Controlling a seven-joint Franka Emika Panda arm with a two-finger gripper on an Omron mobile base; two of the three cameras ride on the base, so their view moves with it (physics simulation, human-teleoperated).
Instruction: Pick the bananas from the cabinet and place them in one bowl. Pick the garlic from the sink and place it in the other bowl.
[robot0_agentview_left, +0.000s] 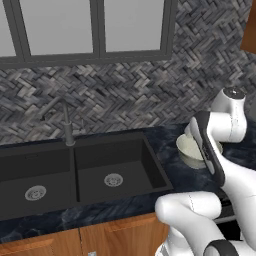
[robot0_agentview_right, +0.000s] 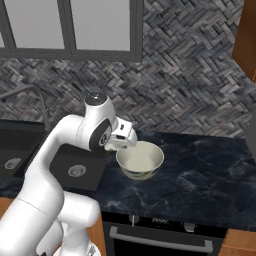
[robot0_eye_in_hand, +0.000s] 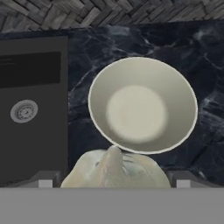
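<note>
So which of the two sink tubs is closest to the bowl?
The right basin. Its outer edge meets the dark counter where the cream bowl sits, while the left basin lies beyond the divider, farther from the bowl.

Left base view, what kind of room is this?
A kitchen, most likely: a black double-basin sink with a curved faucet, a dark marble counter holding a cream bowl, and wooden cabinet fronts below.

A home kitchen. A black double sink (robot0_agentview_left: 75, 172) sits in dark marble counter (robot0_agentview_right: 200, 170) at nine o'clock. Herringbone tile (robot0_agentview_left: 130, 95) backs it.
</note>
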